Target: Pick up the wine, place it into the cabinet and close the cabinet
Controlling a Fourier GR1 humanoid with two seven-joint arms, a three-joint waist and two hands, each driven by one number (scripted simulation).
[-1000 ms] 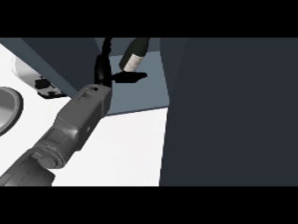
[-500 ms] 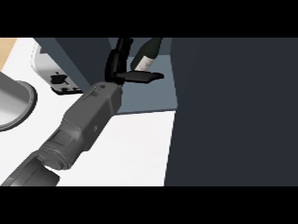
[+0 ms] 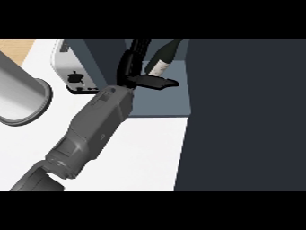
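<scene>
From my station I see one grey forearm [image 3: 92, 130], matte and blocky, rising from the lower left across the white bench [image 3: 138, 152] toward the open cabinet [image 3: 155, 101]. By its position at the view's left I take the attached black robot hand [image 3: 137, 67] to be the left robot hand; its fingers run upward alongside the wine [image 3: 163, 60], with the thumb projecting flat to the right beneath the bottle's label. The fingers appear straight and open, with a gap to the bottle, so I read the robot hand as not gripping the wine. The wine is a dark glass bottle with a pale label, tilted, its neck pointing up and right, resting on the cabinet's grey-blue interior floor. The cabinet door [image 3: 248, 117], a large, flat, dark slate panel, fills the right side of the view. At left stands a smooth grey cylinder [image 3: 9, 85] with a flared rim, and just beside the cabinet's left wall sits a white toaster [image 3: 72, 72] with black slots. Compared with the frame half a second earlier, the arm has shifted right and slightly down in the view along with the cabinet, the wine stays at about the same place in the cabinet, and the toaster is more fully exposed. The right robot hand does not appear.
</scene>
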